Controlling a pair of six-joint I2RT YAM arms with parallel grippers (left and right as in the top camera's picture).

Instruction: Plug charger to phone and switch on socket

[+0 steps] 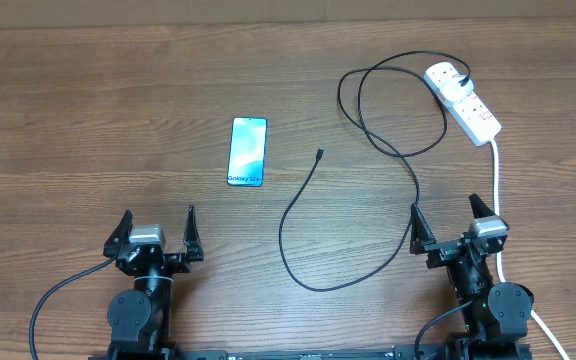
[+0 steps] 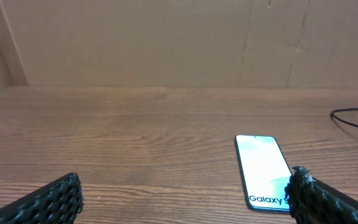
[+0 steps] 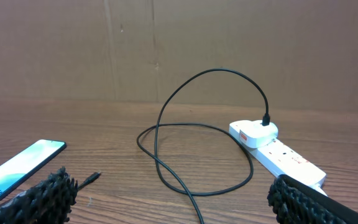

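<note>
Overhead: left gripper (image 1: 158, 212) and right gripper (image 1: 445, 204) spread, empty. Ahead of left gripper, phone (image 1: 247, 151); charger (image 1: 311, 172) tip loose near it, plug end seated in socket (image 1: 463, 100) ahead of right gripper. Apparently 2 steps outstanding: connecting, switching.

It looks like a robot test bench: a wooden table (image 1: 88, 110) closed behind by plain cardboard walls (image 2: 166, 43)
</note>
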